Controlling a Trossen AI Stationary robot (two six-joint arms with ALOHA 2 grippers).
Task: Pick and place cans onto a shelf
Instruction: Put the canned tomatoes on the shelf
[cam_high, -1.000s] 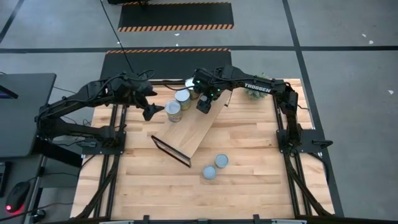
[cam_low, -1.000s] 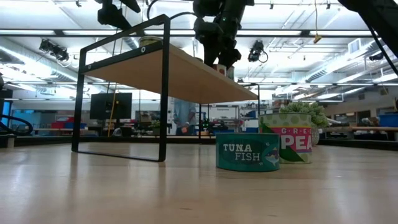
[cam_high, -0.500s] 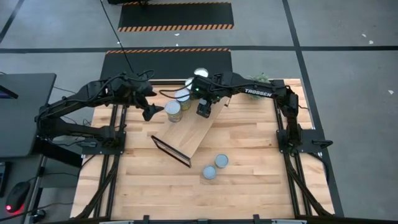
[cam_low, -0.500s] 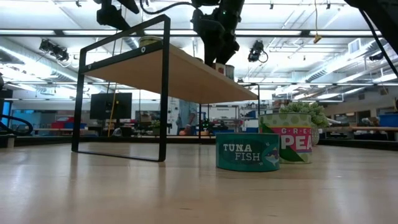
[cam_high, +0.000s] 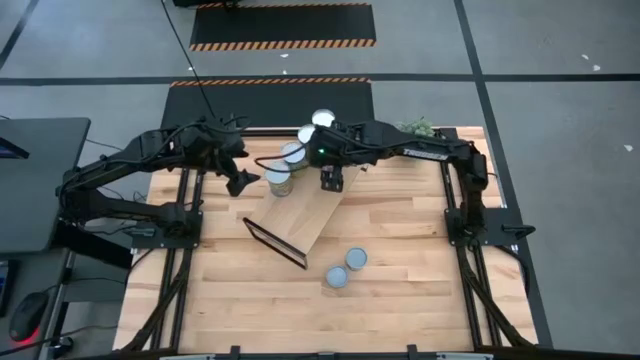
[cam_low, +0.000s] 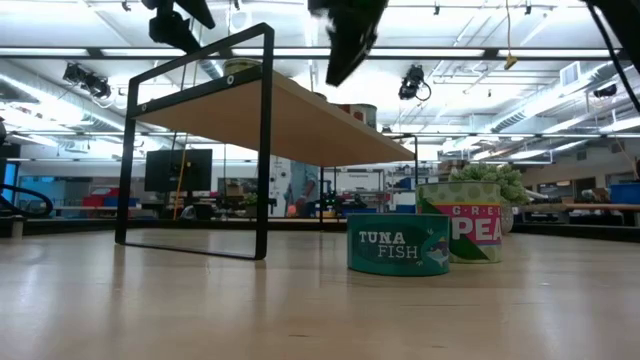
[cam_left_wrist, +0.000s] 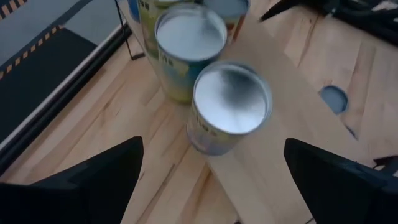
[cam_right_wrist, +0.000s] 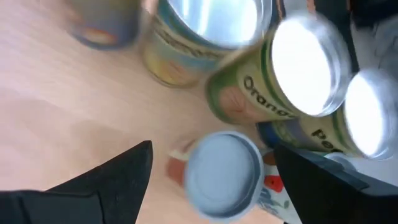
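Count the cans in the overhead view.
6: two cans on the tabletop past the shelf's near end, four clustered at its far end. Others may hide under the right gripper.

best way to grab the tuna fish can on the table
Take the tuna fish can by its curved side wall, end effector descending from above, fingers straddling opposite sides. It stands upright and squat, flat lid up; keep fingers off the side facing the peas can, which sits close behind it.

We see bright, even light from ceiling lamps (cam_low: 80, 78). Beside the right hand (cam_right_wrist: 211, 180), glare whitens the can tops (cam_right_wrist: 305, 65), and the cans look blurred; shadows stay soft.
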